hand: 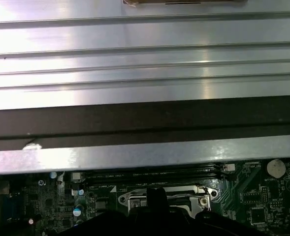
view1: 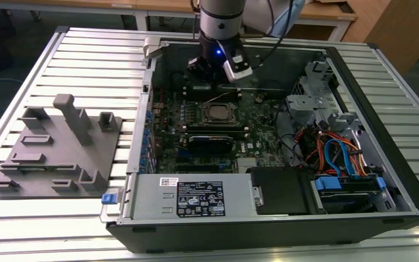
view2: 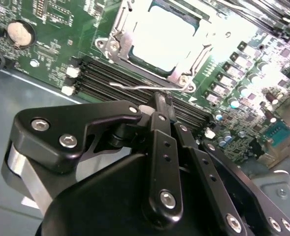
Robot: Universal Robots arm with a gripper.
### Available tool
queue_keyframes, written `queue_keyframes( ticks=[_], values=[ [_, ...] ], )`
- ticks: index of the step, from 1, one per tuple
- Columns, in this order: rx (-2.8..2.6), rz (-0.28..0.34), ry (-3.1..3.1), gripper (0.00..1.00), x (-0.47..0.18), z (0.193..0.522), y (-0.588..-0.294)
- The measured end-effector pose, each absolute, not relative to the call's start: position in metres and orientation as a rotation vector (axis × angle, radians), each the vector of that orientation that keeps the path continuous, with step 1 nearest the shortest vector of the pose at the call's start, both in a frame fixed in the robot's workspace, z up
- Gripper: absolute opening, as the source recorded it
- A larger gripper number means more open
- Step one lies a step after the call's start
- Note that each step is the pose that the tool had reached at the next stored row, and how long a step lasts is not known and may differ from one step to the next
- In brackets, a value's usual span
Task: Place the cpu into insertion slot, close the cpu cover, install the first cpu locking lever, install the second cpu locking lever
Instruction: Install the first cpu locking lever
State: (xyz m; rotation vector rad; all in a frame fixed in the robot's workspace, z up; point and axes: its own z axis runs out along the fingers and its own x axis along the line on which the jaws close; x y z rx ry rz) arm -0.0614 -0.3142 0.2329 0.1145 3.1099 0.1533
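1. Silver-grey and bright under the light, the cpu (view2: 159, 37) sat flat inside the slot (hand: 135, 199) on the green board (view2: 56, 44), square to the rim and not tilted.
2. Its top looked smooth and plain, a small square plate, washed nearly white in the second wrist view.
3. The cover (view2: 119, 30), a thin metal frame, appeared to lie down around the chip, its window leaving the top bare. I judged that seating and covering were done.
4. A thin wire lever (view2: 135, 85) ran along the slot's near edge, between it and the memory slots (view2: 115, 81). In the exterior view a fine light line rose at an angle from the socket, so at least one lever seemed unlatched.
5. The end effector (view2: 159, 101) hung low inside the open case (view1: 268, 229), just beside that wire, its tip aimed at the slot's edge. That pose suited pushing or hooking a thin lever rather than carrying anything.
6. Its fingers were drawn together to a narrow point, clenched with nothing seen between them. Whether the tip touched the wire, I could not tell.
7. The case lay on its side on the slatted metal counter (view1: 85, 60), which kept the board facing up to the arm.
8. A grey fixture (view1: 57, 147) stood well apart, on the exterior view's left.
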Motion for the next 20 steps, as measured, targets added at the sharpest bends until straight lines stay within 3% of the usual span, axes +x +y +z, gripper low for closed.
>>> queue_keyframes(
  ticks=[20],
  values=[
    [0.113,0.154,3.110,0.10,-0.042,0.226,-0.314]
  ],
)
